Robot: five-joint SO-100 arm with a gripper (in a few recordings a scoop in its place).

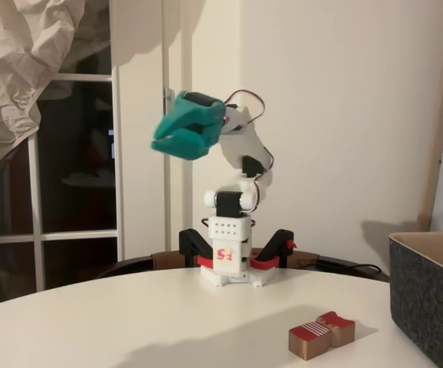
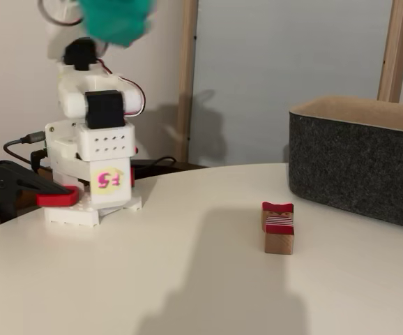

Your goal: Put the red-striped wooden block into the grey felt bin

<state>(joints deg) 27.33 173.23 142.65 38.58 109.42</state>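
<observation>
My teal plastic hand (image 1: 182,138) hangs high above the tabletop (image 1: 129,322); grip state unclear. Red-striped wooden block (image 1: 321,335), small, rectangular, lies on the smooth white surface near the grey felt bin (image 2: 358,167), apart from its straight wall.

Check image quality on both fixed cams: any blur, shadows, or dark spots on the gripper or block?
In a fixed view the teal gripper is slightly motion-blurred, and the red-striped wooden block is sharp with a soft shadow behind it. In the other fixed view the gripper is blurred and cropped at the top edge; a broad arm shadow falls across the table near the block.
</observation>
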